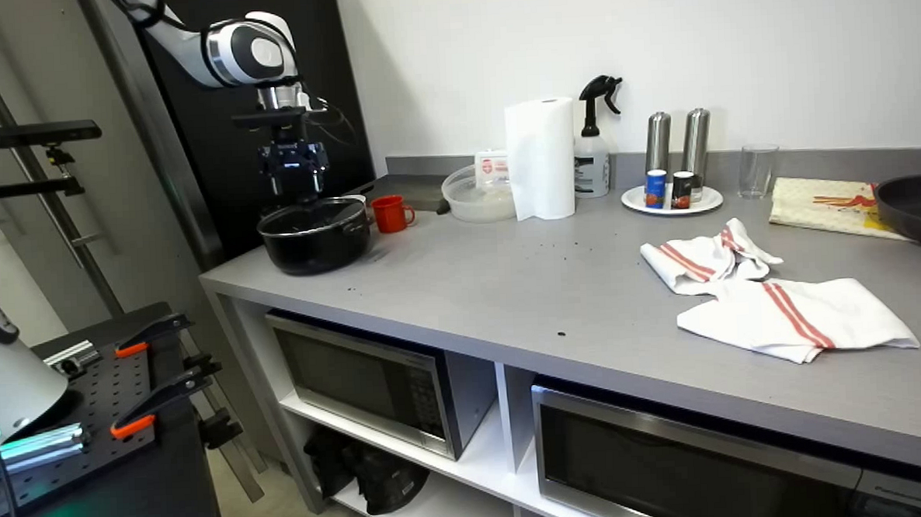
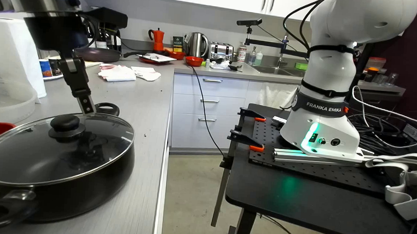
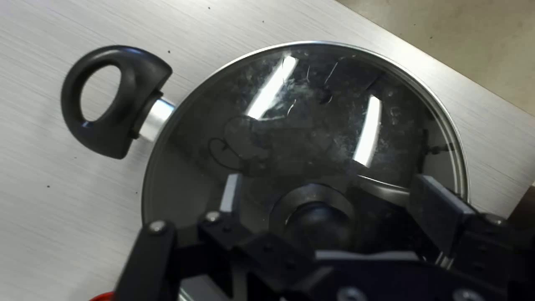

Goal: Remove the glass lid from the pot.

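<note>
A sink (image 2: pixel 266 70), toaster (image 2: pixel 221 52) and microwaves (image 1: pixel 361 375) show a kitchen

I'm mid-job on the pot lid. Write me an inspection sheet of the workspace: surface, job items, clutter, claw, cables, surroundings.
Surface: grey counter, dark specks scattered on it.
Pot: on the counter, near its edge.
Glass lid: sits on the pot, knob uppermost.
Clutter: red cup beside the pot; farther off, plastic tub, paper towel roll, striped cloths.
Claw: open above the lid, gripping nothing, knob between its fingers in the wrist view; whether it touches the lid, cannot tell.
Cables: one dark cable passes in front of the drawers; none seen across the lid.
Surroundings: microwaves under the counter; robot base on a black table; people, nothing seen.
</note>
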You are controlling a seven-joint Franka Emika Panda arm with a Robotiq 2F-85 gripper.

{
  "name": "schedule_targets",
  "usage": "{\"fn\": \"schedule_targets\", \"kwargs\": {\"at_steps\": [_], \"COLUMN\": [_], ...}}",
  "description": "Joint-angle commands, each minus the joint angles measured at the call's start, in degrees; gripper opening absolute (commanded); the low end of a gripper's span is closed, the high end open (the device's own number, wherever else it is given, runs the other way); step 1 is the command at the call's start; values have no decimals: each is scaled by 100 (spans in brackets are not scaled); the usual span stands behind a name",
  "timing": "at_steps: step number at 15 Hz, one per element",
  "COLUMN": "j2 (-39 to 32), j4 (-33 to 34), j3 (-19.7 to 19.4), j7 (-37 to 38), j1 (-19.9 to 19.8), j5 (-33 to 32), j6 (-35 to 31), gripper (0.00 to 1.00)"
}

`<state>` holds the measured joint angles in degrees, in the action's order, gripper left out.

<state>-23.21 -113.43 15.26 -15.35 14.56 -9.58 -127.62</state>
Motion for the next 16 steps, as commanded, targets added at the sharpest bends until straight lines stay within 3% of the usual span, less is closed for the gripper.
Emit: {"fn": "schedule_targets", "kwargs": {"at_steps": [1, 13, 14, 16], "j2": [-280, -735, -757, -778], "j4": [256, 642, 661, 678], "j3": [76, 146, 146, 150], "j7": [-266, -770, -790, -820], "j1": [83, 107, 106, 102], "j5": [-16, -19, -18, -13], "j6": [-46, -198, -198, -200], "gripper": [100, 99, 82, 69]}}
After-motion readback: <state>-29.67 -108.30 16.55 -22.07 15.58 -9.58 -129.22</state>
